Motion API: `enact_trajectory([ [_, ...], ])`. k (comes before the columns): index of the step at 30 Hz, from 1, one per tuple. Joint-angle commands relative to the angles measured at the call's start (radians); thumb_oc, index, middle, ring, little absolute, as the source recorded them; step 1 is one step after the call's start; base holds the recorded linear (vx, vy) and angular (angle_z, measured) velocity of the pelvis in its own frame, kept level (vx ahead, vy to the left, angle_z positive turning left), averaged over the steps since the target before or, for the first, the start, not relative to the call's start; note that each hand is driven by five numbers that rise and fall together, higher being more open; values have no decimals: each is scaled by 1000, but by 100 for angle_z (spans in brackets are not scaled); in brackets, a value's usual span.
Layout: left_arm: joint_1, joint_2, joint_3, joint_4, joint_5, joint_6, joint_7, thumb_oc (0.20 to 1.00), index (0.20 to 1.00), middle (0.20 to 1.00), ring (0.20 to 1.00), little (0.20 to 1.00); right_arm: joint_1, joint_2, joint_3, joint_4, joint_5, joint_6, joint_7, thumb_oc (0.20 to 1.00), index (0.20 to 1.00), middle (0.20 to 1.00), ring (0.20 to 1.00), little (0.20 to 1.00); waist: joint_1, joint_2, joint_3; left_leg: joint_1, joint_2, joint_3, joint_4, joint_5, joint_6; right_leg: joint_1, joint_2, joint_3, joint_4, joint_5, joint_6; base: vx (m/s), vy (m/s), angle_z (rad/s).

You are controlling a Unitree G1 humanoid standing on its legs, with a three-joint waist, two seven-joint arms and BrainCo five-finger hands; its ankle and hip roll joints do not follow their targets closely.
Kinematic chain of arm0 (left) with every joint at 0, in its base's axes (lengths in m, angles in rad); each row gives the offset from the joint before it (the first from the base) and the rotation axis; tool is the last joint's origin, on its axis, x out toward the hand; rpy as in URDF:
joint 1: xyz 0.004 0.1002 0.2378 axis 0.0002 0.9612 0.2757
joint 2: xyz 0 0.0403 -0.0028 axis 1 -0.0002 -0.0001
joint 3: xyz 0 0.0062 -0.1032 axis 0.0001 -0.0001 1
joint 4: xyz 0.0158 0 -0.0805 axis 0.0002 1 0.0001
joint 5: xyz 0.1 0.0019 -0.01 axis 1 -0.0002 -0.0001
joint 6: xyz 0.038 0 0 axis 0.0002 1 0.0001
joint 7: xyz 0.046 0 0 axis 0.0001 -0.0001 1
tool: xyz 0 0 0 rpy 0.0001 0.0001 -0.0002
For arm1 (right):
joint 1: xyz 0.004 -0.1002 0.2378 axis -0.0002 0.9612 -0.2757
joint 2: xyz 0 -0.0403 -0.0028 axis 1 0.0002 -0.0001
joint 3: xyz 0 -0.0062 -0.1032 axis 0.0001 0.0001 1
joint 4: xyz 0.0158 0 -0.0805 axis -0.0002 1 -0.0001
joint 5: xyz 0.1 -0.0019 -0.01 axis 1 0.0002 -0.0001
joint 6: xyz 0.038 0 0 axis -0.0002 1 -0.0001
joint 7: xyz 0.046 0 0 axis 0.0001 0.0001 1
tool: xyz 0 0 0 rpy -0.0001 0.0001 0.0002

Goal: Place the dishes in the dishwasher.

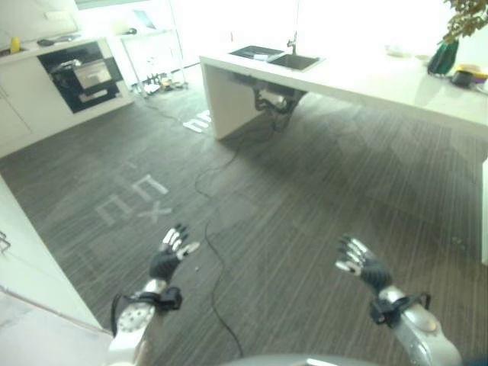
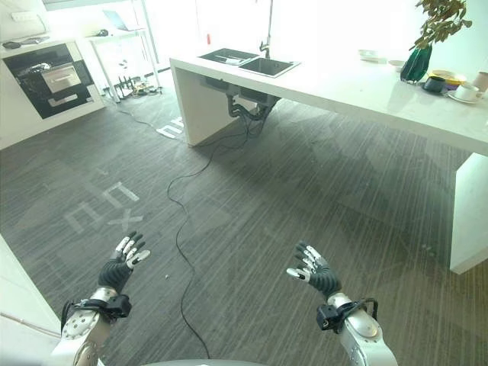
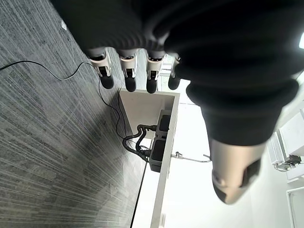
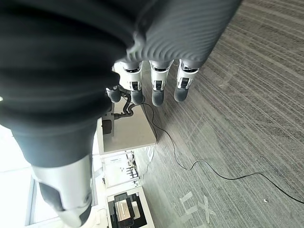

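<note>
Both hands hang over the grey floor, far from the dishes. My left hand [image 1: 169,255] is open with straight fingers [image 3: 128,71] and holds nothing. My right hand [image 1: 362,263] is also open and empty, its fingers [image 4: 156,80] straight. The dishes stand at the far right end of the white counter [image 2: 343,84]: a cup on a saucer [image 2: 467,93], a dark bowl [image 2: 435,84] and a small white dish [image 2: 370,55]. A black built-in appliance [image 2: 49,76] sits in the cabinets at the far left, its front partly open.
A sink with a tap [image 2: 252,62] is set into the counter's left end, pipes hanging below it. A green vase with a plant [image 2: 418,61] stands by the dishes. A white cabinet [image 1: 23,259] runs along my left side. Grey floor [image 2: 252,198] lies between.
</note>
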Motion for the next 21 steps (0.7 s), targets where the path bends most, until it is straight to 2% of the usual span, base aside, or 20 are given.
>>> enact_trajectory([
  [1,-69,38,11,-33,6,-77,-24,1000,1000,1000,1000,1000,-77,-9,-30,-45,-14,-95,23,1000,1000,1000,1000,1000,22,-18,13,46,11,4,7,-62,-25,-23,-5,-45,0,39,36,0,0,0],
  [5,-71,36,-2,-36,9,-86,-19,1000,1000,1000,1000,1000,-91,-18,-25,-78,-48,-133,24,1000,1000,1000,1000,1000,23,-16,12,45,14,5,7,-60,-27,-25,-3,-45,0,38,35,0,0,0],
  [7,-73,37,1,-49,6,-84,-18,1000,1000,1000,1000,1000,-100,-28,-20,-94,-46,-110,46,1000,1000,1000,1000,1000,28,-17,11,44,14,2,7,-60,-28,-24,-3,-47,0,36,35,0,0,0],
  [12,-75,30,19,-64,-45,-75,-24,1000,1000,1000,1000,1000,-103,-32,-12,-122,-52,-111,52,1000,1000,1000,1000,1000,33,-21,11,42,15,-5,7,-59,-29,-24,-1,-49,0,34,32,2,-6,0],
  [16,-80,30,20,-100,-15,-106,-16,1000,1000,1000,1000,1000,-107,-26,-24,-166,17,-94,62,1000,1000,1000,1000,1000,33,-21,14,44,17,-9,7,-59,-27,-22,4,-45,0,32,28,2,-25,2],
  [21,-65,27,36,-142,-25,-125,5,1000,1000,1000,1000,1000,-94,-23,-35,-217,21,-95,61,1000,1000,1000,1000,1000,32,-22,19,52,19,-6,7,-65,-28,-21,12,-37,0,27,24,-14,-54,2],
])
